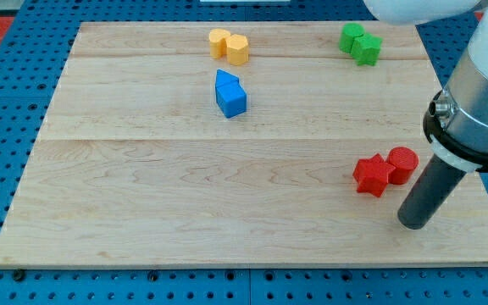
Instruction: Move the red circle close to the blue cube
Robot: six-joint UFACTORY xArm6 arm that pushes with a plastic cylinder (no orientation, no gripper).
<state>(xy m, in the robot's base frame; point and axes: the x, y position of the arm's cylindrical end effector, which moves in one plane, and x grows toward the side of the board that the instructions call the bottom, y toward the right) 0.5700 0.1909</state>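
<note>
Nearest to the view's bottom, at the right side, the tip [413, 224] is seen resting on the wooden board [185, 212]. There are no jaws on this arm, only the straight dark rod, so nothing can be opened or closed. The tip is placed just below and to the right of the red circle [402, 164], near it but not touching. The red circle is touching a red star-shaped block [371, 175] on its left side, and both are lying at the board's right part.

Further up, well apart to the left, the blue cube [231, 100] is found, with a second blue block [224, 81] pressed against its top side. At the far edge, two yellow blocks [229, 45] are standing together, and two green blocks [360, 42] at the right.

The approach step seems to be in hand; the pushing is not yet begun. For the next move, the tip should probably be brought to the circle's right side. From there a push up and to the left is needed. The red star is likely to be carried along or to turn the circle aside, so care is asked.
</note>
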